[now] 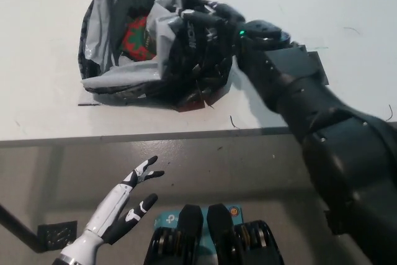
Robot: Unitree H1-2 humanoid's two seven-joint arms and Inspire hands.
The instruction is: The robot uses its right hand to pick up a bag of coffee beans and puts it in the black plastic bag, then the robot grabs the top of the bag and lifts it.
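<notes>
The black plastic bag [133,82] rests slumped on the white table [37,41], its mouth open toward me and its grey lining showing. Inside lies the red and green bag of coffee beans [134,35]. My black right hand [205,26] sits at the bag's right rim, fingers opened at the crumpled top edge, with the forearm coming in from the lower right. Low at the left, below the table's front edge, my white left hand [124,206] rests open with its fingers spread.
The table's front edge [124,138] crosses the picture, with brown floor below it. A dark square patch [313,60] on the table shows partly under my right forearm. A small dark square [56,235] lies on the floor at lower left.
</notes>
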